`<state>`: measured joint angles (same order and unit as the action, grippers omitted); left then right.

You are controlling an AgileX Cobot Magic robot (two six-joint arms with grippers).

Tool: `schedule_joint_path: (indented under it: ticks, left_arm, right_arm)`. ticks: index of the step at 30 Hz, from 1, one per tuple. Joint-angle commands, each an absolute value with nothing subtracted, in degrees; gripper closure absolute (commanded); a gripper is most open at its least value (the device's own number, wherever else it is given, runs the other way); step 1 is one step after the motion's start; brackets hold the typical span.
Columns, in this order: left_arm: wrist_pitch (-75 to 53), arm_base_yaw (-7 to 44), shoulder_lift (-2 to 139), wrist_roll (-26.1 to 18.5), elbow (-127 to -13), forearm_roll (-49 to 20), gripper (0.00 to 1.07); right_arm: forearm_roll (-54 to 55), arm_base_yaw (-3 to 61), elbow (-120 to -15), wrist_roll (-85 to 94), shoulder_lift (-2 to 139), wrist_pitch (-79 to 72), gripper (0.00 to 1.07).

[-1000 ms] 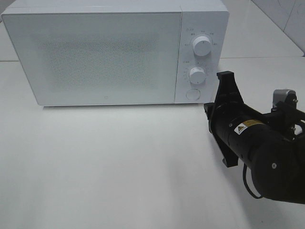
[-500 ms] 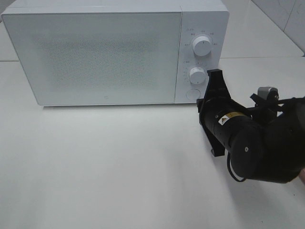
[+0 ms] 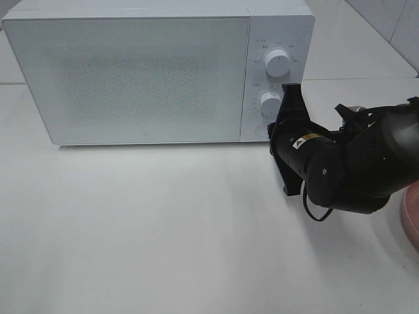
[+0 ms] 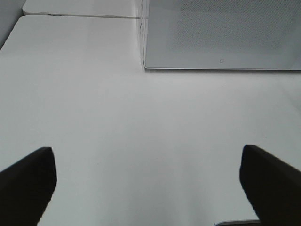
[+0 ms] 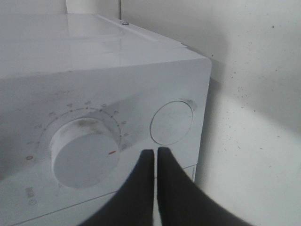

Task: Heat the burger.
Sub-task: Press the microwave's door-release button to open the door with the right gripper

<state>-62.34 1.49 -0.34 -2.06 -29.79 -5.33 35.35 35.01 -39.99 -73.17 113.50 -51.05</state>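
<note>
The burger is out of view. A white microwave [image 3: 157, 65] stands at the back with its door closed. Its panel has two knobs [image 3: 277, 63] and a round door button [image 5: 172, 122]. My right gripper [image 5: 155, 153] is shut and empty, its tips just short of the panel between the lower knob [image 5: 84, 150] and the round button. In the high view the right arm [image 3: 327, 163] hides the button. My left gripper [image 4: 146, 174] is open and empty above bare table in front of the microwave's left corner [image 4: 146, 61].
The rim of a round pink plate [image 3: 411, 216] shows at the right edge of the high view. The white table [image 3: 144, 229] stretches in front of the microwave. A tiled wall lies behind.
My right arm has moved left and toward the microwave panel, now covering the round button in the high view. The pink plate has come into view behind it.
</note>
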Motion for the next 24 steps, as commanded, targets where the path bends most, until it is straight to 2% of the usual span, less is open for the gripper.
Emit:
schedule_joint_path:
  ticks: [1,20,24]
  left_arm:
    - [-61.48,1.32,-1.38,-1.72,-29.62,-5.56,0.09]
    - [-61.48,1.32,-1.38,-1.72,-29.62,-5.56,0.09]
    - [-61.48,1.32,-1.38,-1.72,-29.62,-5.56,0.09]
  right_arm:
    - [33.23,34.15,-42.17,-74.60,115.51,-50.02,1.07]
    - [31.40,31.46,-49.33,-76.55,122.73,-48.99,1.07]
    - [32.03,31.46,-49.45,-76.95,123.47,-52.48,1.07]
